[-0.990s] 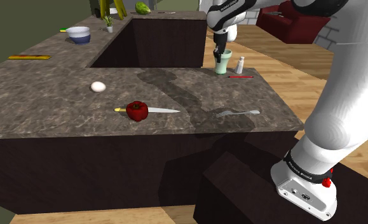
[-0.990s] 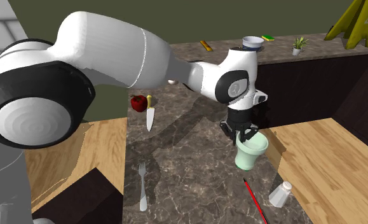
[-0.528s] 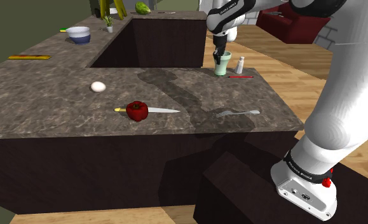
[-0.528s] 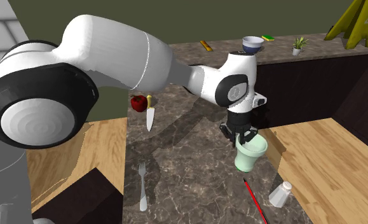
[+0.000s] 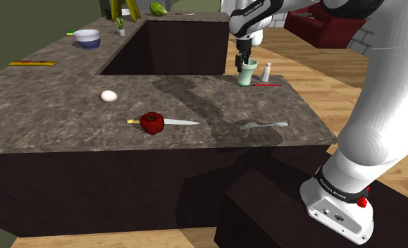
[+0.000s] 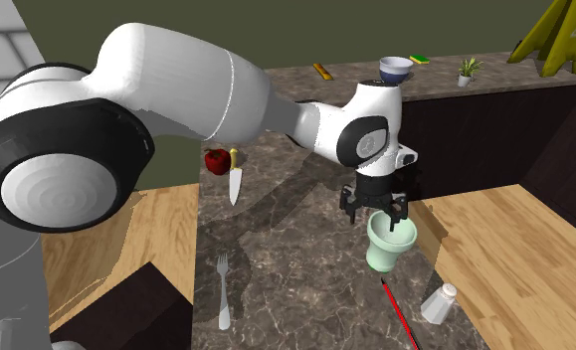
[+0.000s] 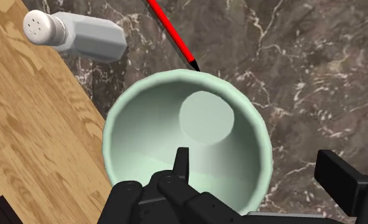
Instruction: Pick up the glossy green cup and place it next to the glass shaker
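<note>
- Counter [image 5: 54,98]: dark marbled stone, L-shaped, bearing all items below.
- Arm [image 6: 176,80]: white, reaching across the counter to its far corner.
- Gripper [image 6: 376,211]: black, poised just above the cup; jaws spread wide, gripping nothing. One finger [image 7: 181,162] hung over the cup's opening, the other outside the rim (neither touching the wall).
- Cup [image 6: 390,244]: pale green, glossy, upright on the counter close to its edge.
- Pepper [image 5: 151,122]: red, against a knife.
- Shaker [image 6: 440,303]: pale, capped, near the cup, apart from it.
- Pencil [image 7: 170,32]: red, its black tip just short of the cup's base.
</note>
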Action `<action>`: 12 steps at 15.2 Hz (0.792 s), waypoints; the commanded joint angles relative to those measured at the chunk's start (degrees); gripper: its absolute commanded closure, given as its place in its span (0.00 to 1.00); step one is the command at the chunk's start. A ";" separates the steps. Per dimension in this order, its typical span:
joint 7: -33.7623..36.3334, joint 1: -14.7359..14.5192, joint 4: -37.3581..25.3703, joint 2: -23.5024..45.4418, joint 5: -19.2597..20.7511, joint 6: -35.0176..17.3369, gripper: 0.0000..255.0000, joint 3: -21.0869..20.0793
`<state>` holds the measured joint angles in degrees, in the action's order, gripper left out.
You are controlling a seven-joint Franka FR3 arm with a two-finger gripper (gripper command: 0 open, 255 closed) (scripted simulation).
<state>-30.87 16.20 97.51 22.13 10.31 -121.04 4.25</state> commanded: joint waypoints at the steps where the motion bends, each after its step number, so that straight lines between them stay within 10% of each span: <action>1: -0.04 -0.18 -0.81 -0.77 -0.06 1.60 0.00 -0.08; 12: -0.19 -0.67 -3.55 -2.58 -0.24 6.21 0.00 -0.32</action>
